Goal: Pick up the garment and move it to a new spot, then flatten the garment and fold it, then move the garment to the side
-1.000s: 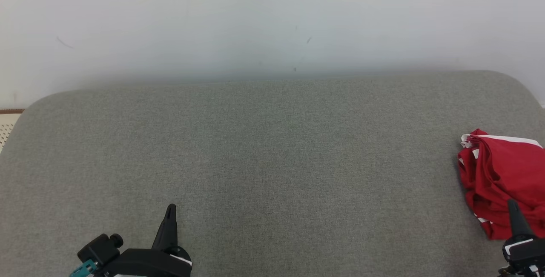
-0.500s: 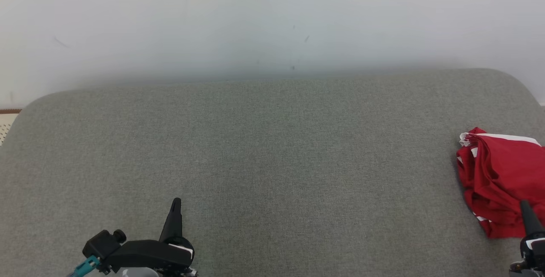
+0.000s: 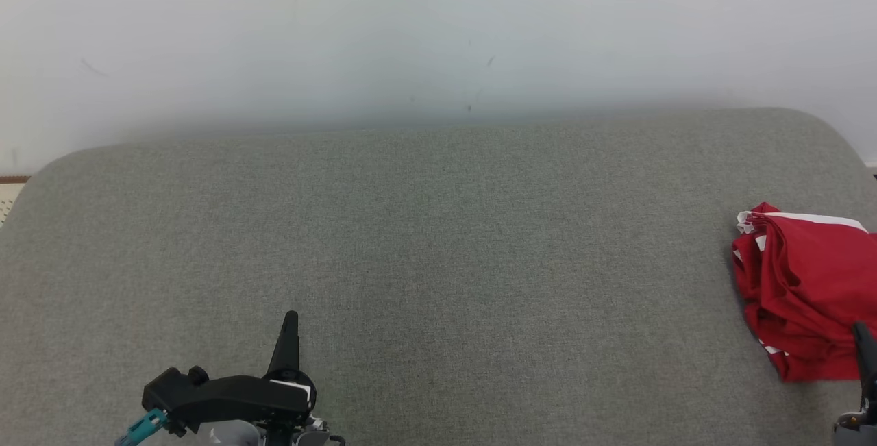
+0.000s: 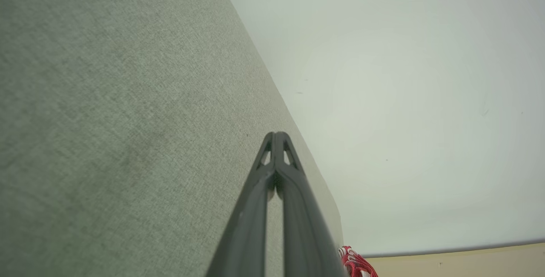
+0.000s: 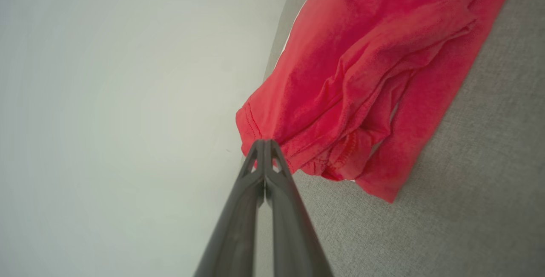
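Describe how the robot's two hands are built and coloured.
The left hand has a black housing with a white patch, a round knob and a teal connector at its outer end. Its fingers are long, dark and tapered. The right hand has matching dark grey fingers, with small triangular cut-outs near the tips.

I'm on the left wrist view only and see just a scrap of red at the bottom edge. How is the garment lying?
Observer: The red garment is bunched up, not flat, at the right edge of the grey padded surface in the head view.
Operator: And my other arm?
Observer: The right end effector is shut, tips at the garment's stitched hem; whether they touch it I can't tell.
Operator: Any markings?
Observer: White trim runs along its far edge.
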Motion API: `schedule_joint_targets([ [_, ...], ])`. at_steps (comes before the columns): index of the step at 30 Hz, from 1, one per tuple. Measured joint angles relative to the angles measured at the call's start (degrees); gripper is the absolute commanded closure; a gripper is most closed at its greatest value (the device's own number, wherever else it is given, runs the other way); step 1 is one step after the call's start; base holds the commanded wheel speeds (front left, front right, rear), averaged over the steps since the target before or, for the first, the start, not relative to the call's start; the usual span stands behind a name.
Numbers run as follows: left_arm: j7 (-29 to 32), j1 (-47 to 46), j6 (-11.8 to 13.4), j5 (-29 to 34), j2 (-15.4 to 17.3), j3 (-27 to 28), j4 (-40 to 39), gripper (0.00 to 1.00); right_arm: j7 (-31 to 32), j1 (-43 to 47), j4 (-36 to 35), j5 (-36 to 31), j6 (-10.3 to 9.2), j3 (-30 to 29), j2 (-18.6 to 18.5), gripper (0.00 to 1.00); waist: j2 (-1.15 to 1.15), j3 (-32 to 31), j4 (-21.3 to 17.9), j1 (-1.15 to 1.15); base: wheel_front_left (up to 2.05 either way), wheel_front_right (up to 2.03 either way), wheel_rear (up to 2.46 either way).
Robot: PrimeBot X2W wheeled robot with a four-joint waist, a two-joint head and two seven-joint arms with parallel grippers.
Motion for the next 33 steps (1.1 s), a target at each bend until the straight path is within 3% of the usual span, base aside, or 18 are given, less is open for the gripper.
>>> schedule_joint_targets([
  [33,-0.1,-6.9,-6.8,-21.6,-3.8,-2.0,8.6,1.00,7.7,-7.0,10.1,20.4,0.00,-11.6,-0.5,1.00,0.00,0.7,-1.0,-0.01,0.00,0.00,0.00],
])
